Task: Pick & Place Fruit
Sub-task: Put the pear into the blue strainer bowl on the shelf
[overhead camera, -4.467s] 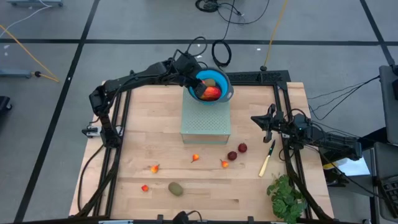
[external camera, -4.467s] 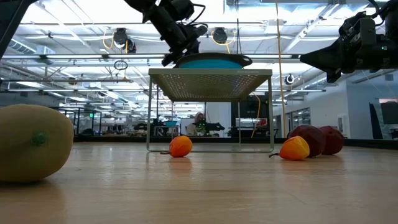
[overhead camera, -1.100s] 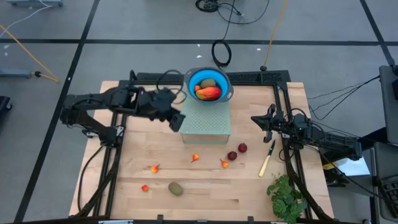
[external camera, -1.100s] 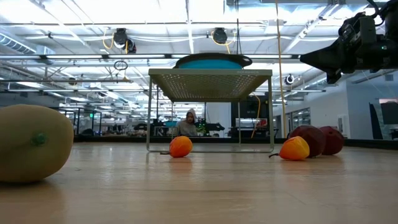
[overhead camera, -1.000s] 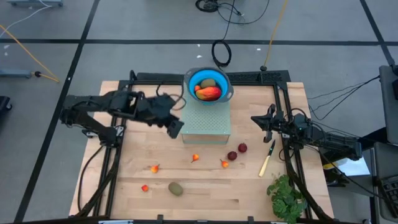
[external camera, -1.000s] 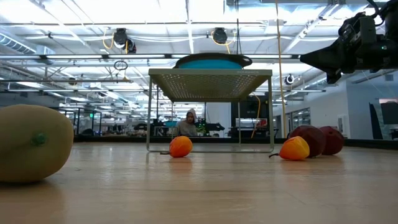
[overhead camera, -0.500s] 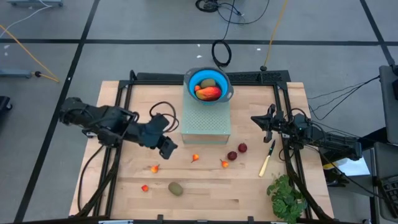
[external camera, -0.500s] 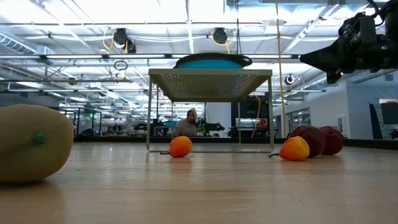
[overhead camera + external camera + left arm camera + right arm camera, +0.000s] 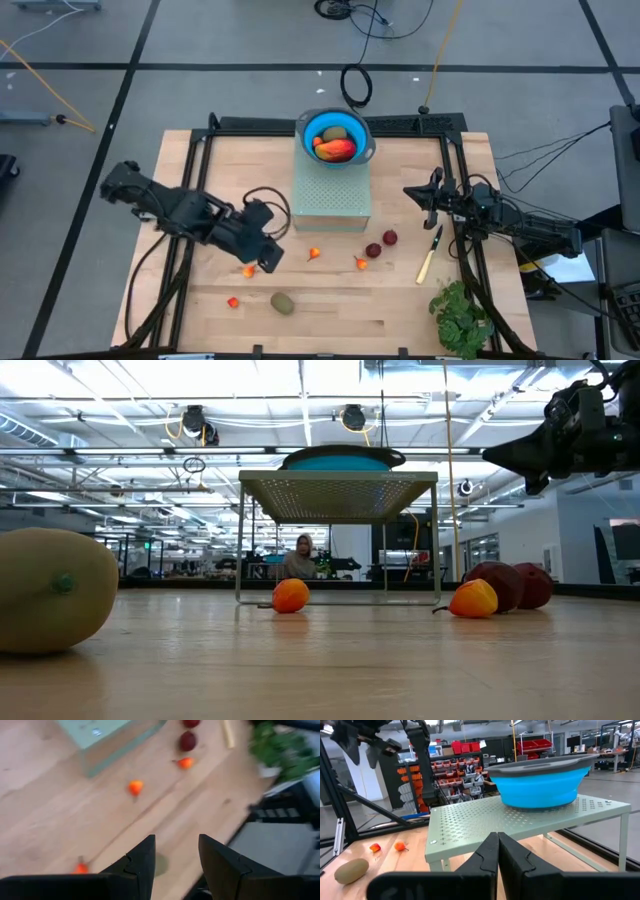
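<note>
Beneath the left pincer [image 9: 268, 256] in the high view, a tiny orange-red toy fruit [image 9: 249, 270] is partly covered by the arm. The left wrist view is blurred: the leafy green bunch [image 9: 280, 747] far ahead of that pincer is only a smear, and the dark red round fruit [image 9: 190, 722] is cut by the edge. In the low view, the brownish-green oval fruit [image 9: 52, 589] is cropped at the edge.

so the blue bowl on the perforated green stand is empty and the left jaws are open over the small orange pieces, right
Not quite: the blue bowl with a grey rim is not empty. The high view shows a large orange-red oblong fruit and a brownish-green oval fruit in it. The rest holds: it sits on the perforated green stand, and the left gripper is open over the small orange pieces.
</note>
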Tool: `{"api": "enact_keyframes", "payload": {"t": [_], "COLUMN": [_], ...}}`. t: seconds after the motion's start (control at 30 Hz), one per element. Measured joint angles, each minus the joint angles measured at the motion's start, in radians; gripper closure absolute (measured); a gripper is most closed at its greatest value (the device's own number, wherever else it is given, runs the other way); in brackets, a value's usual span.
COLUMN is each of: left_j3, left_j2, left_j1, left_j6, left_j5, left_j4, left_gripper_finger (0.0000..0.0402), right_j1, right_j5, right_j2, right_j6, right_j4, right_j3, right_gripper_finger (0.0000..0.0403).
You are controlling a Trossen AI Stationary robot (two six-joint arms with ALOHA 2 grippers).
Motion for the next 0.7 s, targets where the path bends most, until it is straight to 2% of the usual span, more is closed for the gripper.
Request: {"api": "enact_keyframes", "payload": {"t": [0.27,0.7], "left_j3": [0.000,-0.025], "left_j2": [0.088,0.190], "left_j1": [-0.018,-0.025], "left_j6": [0.030,0.002], "left_j5": [0.042,0.042], "left_j4": [-0.110,-0.112], "left_gripper_finger": [0.0254,0.0254], "right_j1": [0.000,0.000], "right_j5": [0.000,0.000], "right_j2": [0.000,0.000], "right_j6": [0.000,0.000], "right_j4": [0.000,0.000], "right_j3": [0.000,0.000], "right_gripper_finger": [0.0403,0.0403]}}
